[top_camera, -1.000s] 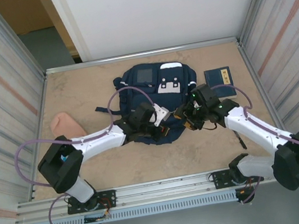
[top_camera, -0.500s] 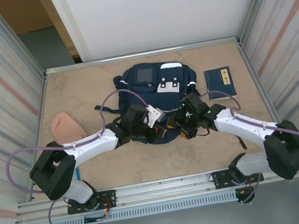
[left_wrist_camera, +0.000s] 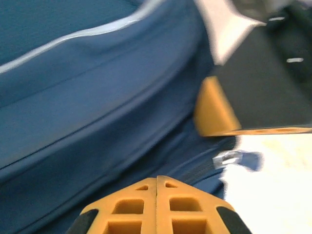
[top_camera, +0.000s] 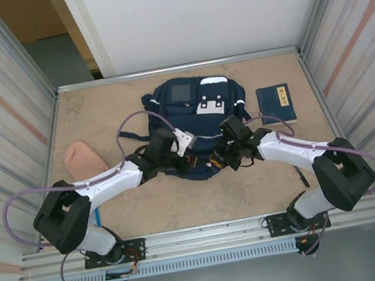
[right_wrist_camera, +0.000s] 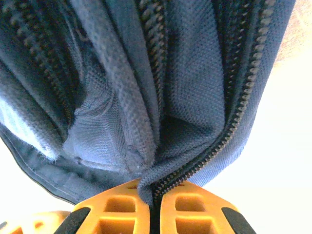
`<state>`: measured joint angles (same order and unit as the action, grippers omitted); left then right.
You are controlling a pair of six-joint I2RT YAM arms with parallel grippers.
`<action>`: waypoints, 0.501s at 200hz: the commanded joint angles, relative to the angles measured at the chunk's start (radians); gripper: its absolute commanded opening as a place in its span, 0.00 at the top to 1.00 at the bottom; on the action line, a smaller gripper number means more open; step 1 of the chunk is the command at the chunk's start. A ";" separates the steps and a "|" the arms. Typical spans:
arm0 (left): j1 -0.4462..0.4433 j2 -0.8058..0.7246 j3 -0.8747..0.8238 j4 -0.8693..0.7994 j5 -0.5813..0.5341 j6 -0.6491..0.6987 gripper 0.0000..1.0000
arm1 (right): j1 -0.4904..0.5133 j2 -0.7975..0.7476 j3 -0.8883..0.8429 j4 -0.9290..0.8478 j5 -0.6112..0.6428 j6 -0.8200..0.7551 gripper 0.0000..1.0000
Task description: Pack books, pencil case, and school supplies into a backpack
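Observation:
The navy backpack [top_camera: 197, 110] lies flat mid-table, its near edge between both grippers. My right gripper [top_camera: 217, 162] is shut on the backpack's zipper edge; in the right wrist view its tips [right_wrist_camera: 153, 187] pinch a fold of blue fabric [right_wrist_camera: 195, 73] with zipper teeth. My left gripper [top_camera: 193, 161] is shut just left of it; in the left wrist view its tips [left_wrist_camera: 157, 178] meet with nothing between them, close over backpack fabric [left_wrist_camera: 97, 97]. The navy book [top_camera: 276, 102] lies right of the backpack. A peach-pink lump [top_camera: 80, 159] lies at the left, and a dark pen [top_camera: 303, 178] by the right arm.
Metal rails and ribbed walls enclose the table [top_camera: 97, 112] on all sides. A light-blue sliver [top_camera: 97, 217] shows beside the left arm's base. A zipper pull [left_wrist_camera: 234, 158] and the right gripper's orange finger [left_wrist_camera: 214, 109] show in the left wrist view. Purple cables loop over both arms.
My right gripper has moved left to the backpack's near edge and closed on the zipper edge. The left arm has shifted slightly left, still shut.

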<state>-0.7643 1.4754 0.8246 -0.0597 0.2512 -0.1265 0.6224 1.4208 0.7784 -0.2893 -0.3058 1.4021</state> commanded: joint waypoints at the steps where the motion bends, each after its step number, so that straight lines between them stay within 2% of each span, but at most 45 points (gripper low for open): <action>1: 0.011 -0.066 0.003 -0.127 -0.194 0.041 1.00 | -0.007 -0.013 0.041 -0.050 0.035 -0.049 0.99; 14: 0.021 -0.097 -0.013 -0.121 -0.177 0.063 1.00 | -0.004 -0.028 0.062 -0.092 0.056 -0.085 0.99; 29: 0.027 -0.120 -0.013 -0.102 0.003 0.097 1.00 | 0.000 -0.036 0.079 -0.108 0.056 -0.106 0.99; 43: 0.021 -0.115 -0.024 -0.026 0.162 0.052 0.86 | 0.000 -0.033 0.090 -0.097 0.025 -0.106 0.99; 53: 0.013 -0.099 -0.038 0.048 0.216 -0.032 0.78 | 0.004 -0.031 0.096 -0.091 0.013 -0.107 0.99; 60: 0.004 -0.088 -0.046 0.088 0.225 -0.100 0.66 | 0.008 -0.030 0.099 -0.093 0.014 -0.109 0.99; 71: -0.025 -0.080 -0.056 0.116 0.178 -0.190 0.59 | 0.013 -0.029 0.098 -0.094 0.023 -0.109 0.99; 88: -0.126 -0.090 -0.060 0.098 -0.010 -0.254 0.53 | 0.015 -0.029 0.083 -0.079 0.015 -0.089 1.00; 100: -0.201 -0.083 -0.045 0.069 -0.153 -0.274 0.53 | 0.019 -0.033 0.070 -0.056 -0.002 -0.072 1.00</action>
<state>-0.8429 1.3876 0.7753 -0.0010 0.3035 -0.2760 0.6292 1.4178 0.8391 -0.3771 -0.2848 1.3247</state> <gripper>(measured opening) 0.465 0.074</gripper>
